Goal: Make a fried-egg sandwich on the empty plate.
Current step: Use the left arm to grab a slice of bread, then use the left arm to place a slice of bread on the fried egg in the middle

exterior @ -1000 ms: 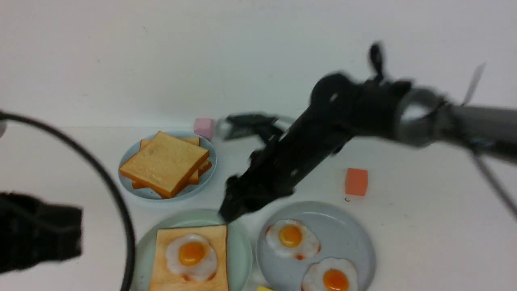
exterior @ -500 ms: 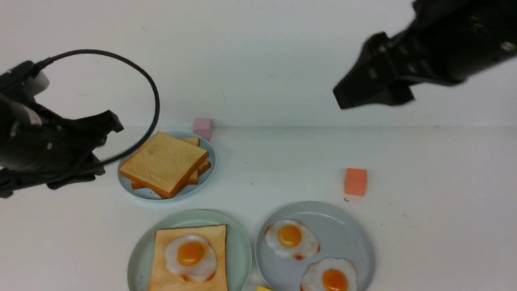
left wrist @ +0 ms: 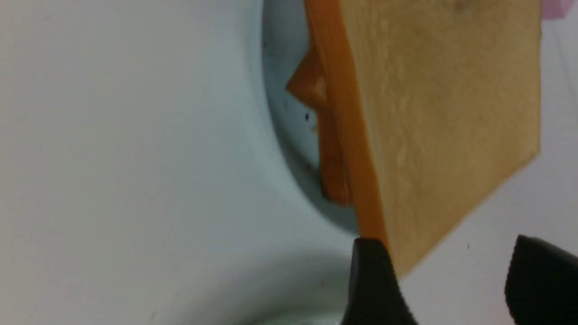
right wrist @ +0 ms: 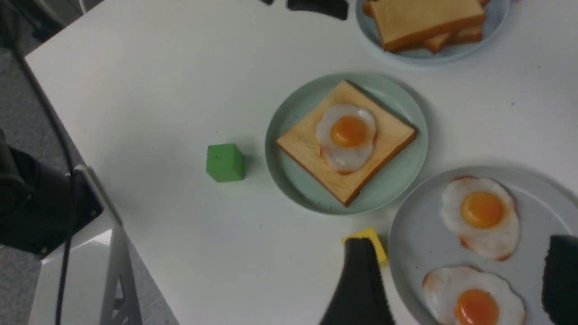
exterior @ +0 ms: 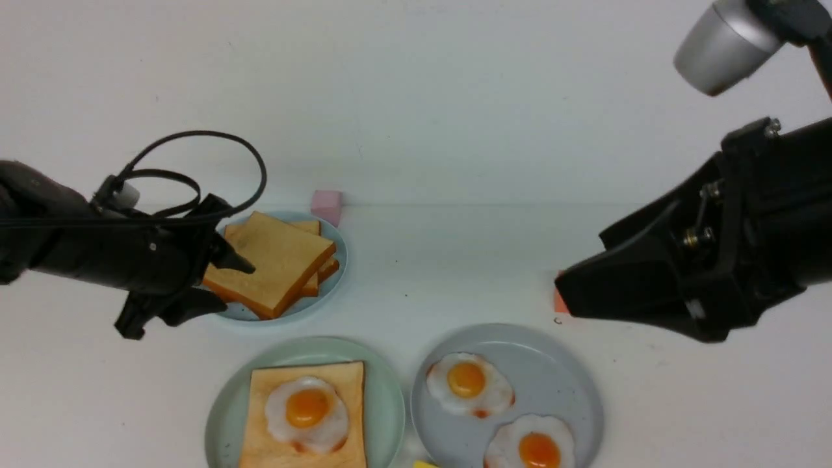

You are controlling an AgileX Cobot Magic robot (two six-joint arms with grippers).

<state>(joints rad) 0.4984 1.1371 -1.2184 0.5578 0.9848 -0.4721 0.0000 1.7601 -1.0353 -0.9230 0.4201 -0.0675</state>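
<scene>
1. Grey-blue plate: lies at 3 o'clock of the mint-green plate. I keep my carry away from it.
2. Mint-green plate: target. One toast slice lies on it with a fried egg on top; the sandwich appears to lack only its lid.
3. Light-blue plate: at 11 o'clock of the target, bearing the toast stack. I judge the step in hand to be fetching the top slice.
4. Right gripper: fingers spread, nothing held. I would park it at 3 o'clock, out of the way.
5. Left gripper: fingers parted, grasping nothing, at the stack's 8 o'clock side. I should align with the overhanging edge, take only the upper slice, lift straight before travelling toward 5 o'clock, then lower it level. A low drag could shift the slices beneath.
6. Fried egg: sits near the slice's middle. I would release gently, corners matched; a skewed drop could push it.
</scene>
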